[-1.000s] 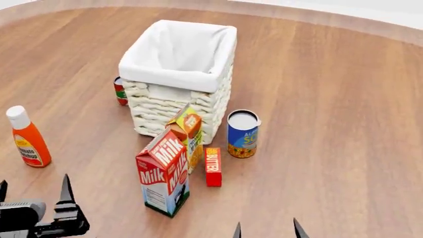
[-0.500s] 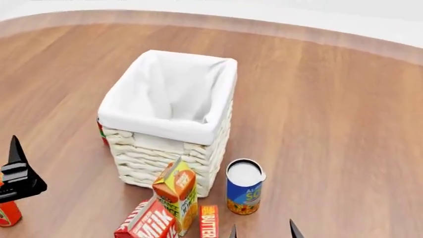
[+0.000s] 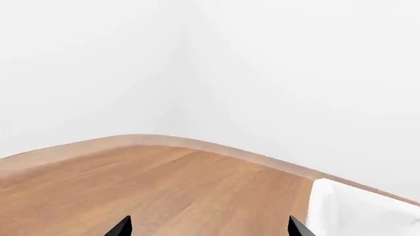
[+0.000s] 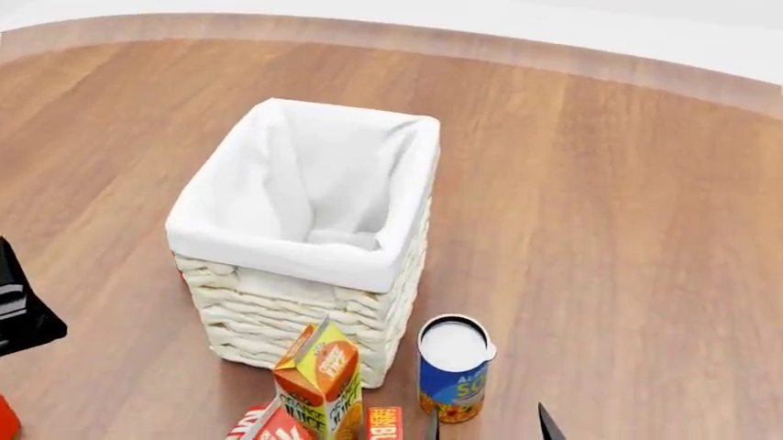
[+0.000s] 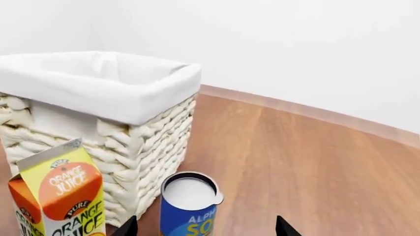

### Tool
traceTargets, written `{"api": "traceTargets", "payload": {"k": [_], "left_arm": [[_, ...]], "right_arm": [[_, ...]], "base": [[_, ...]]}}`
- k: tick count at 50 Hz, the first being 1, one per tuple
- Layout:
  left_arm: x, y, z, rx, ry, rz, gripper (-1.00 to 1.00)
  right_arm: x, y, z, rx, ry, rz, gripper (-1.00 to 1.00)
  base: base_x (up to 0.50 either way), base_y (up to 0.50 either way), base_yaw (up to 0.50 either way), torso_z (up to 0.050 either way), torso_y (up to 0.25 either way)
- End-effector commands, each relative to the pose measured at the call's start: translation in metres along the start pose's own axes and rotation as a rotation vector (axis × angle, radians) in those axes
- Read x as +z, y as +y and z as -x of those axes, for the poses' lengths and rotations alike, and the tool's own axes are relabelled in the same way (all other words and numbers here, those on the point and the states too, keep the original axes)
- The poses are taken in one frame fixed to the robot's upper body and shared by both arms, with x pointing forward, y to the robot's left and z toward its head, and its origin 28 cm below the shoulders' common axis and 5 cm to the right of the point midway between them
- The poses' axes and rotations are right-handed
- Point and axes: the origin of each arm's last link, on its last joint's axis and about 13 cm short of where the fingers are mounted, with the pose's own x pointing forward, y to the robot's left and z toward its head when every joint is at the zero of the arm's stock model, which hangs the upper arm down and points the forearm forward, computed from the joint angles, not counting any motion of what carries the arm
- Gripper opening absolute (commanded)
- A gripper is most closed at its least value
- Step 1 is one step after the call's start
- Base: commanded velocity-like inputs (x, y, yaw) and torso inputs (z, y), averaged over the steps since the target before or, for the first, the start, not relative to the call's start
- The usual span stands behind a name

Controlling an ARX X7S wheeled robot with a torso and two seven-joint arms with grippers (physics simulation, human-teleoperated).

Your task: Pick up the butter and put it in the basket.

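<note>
The butter (image 4: 383, 426) is a red box of which only the top end shows, at the bottom edge of the head view, beside the orange juice carton (image 4: 321, 376). The basket (image 4: 293, 255) stands just behind them, cream wicker with white lining; it also shows in the right wrist view (image 5: 98, 98) and as a corner in the left wrist view (image 3: 357, 211). My right gripper (image 4: 487, 429) is open and empty, its tips either side of a blue can (image 5: 189, 204). My left gripper (image 3: 208, 228) is open and empty, over bare floor to the left of the basket.
The blue can (image 4: 454, 367) stands right of the butter. A milk carton's top (image 4: 263, 426) shows left of the juice carton (image 5: 62, 196). A red sliver of a bottle (image 4: 5, 417) is at the far left. A curved wooden floor edge (image 4: 490, 46) lies beyond the basket.
The head view has swung upward, so butter, milk and juice have slid to the bottom edge and the basket sits lower in the picture. The left gripper has moved further out at the left edge.
</note>
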Motion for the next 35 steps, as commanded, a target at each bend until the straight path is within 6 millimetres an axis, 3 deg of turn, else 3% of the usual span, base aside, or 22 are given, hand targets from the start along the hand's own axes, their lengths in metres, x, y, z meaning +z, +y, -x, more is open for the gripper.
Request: {"api": "traceTargets", "payload": {"k": [1, 35], "left_arm": [[0.002, 0.0021, -0.0042, 0.008, -0.005, 0.013, 1.0], [0.0024, 0.0036, -0.0038, 0.004, -0.02, 0.026, 1.0]], "right_arm": [[-0.0006, 0.0003, -0.0021, 0.001, 0.005, 0.002, 1.0], [-0.0003, 0.001, -0.0048, 0.007, 0.006, 0.003, 1.0]], "base": [[0.0, 0.0, 0.0, 0.0, -0.25], [0.0, 0.0, 0.0, 0.0, -0.25]]}}
